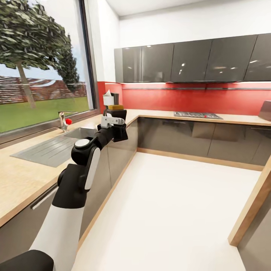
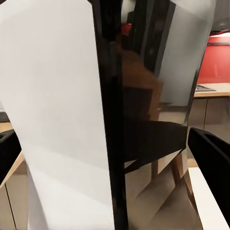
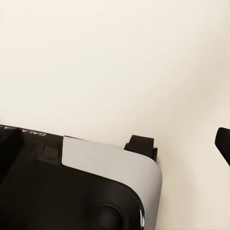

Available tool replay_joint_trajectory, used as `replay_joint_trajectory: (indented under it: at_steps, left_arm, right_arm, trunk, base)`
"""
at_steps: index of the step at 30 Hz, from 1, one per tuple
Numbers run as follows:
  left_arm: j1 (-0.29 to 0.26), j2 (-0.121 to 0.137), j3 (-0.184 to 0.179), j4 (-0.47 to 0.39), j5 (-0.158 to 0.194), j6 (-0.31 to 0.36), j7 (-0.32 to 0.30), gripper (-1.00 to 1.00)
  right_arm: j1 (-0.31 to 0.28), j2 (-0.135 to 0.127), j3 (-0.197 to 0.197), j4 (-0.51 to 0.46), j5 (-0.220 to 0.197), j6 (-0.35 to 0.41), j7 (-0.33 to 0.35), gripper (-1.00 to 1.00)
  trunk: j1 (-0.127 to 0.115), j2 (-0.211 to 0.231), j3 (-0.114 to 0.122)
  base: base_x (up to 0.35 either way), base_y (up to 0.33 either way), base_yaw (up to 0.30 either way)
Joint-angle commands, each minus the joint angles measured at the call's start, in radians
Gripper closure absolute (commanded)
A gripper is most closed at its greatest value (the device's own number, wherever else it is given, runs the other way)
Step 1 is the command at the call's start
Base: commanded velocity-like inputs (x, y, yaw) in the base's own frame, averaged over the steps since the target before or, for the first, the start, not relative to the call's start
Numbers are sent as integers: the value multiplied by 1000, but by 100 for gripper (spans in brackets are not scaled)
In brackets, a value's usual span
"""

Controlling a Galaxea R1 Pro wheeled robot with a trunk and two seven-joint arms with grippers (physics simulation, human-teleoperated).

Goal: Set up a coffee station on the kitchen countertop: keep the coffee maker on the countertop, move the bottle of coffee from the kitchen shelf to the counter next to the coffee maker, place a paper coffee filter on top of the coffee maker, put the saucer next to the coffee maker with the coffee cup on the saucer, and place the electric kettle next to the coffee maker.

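1. Clearly, the step in hand was moving the bottle of coffee (image 1: pixel 119 131) to the tabletop (image 1: pixel 22 177), by my guess.
2. The left fingers (image 2: pixel 211 158) were clamped on the bottle, one finger on each side of it. From the left wrist, the pale label and the shiny dark side of the bottle sat right between them.
3. From the head, the bottle was held up in the air, with its yellow cap (image 1: pixel 115 107) above the fingers. It was over the edge of the tabletop and was not touching it.
4. Beyond the fingers, far off in the corner of the tabletop, stood a white and dark thing (image 1: pixel 109 98). I think it was the coffee maker, but it was too small to be sure.
5. A sink (image 1: pixel 52 148) and a tap (image 1: pixel 63 120) were set in the tabletop off to the side of the fingers, toward the window.
6. The right wrist camera looked down at the pale floor (image 3: pixel 115 62) and part of the robot's own dark base (image 3: pixel 57 191). I could not tell if the right fingers were apart or together.
7. Next, I think the arm would need to carry the bottle farther out, toward the corner. It should go down upright beside the tall machine, close but not bumping it.
8. The fingers should let go only once the bottle stood flat on the tabletop.
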Motion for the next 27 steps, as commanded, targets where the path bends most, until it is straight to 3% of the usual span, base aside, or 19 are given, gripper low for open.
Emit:
replay_joint_trajectory:
  at_steps: [1, 12, 21, 27]
  left_arm:
    - [-1, -1, 1, -1, -3, 5, -6, 100]
    - [-1, -1, 2, 2, -3, 5, -6, 100]
    - [-1, -1, 3, 2, -3, 5, -6, 100]
    - [-1, -1, 3, 3, -3, 5, -6, 100]
  right_arm:
    - [-1, -1, -9, 1, 10, -4, 2, -100]
    - [-1, -1, -9, 1, 8, -3, 2, -100]
    - [-1, -1, -9, 1, 8, -3, 2, -100]
    - [-1, -1, -9, 2, 9, -3, 2, -100]
  trunk:
    - [4, -8, -4]
    - [4, -8, -4]
    - [4, -8, -4]
    - [4, -8, -4]
  base:
    - [0, 0, 0]
    - [30, 0, 0]
    - [281, -47, -3]
    - [324, -111, -174]
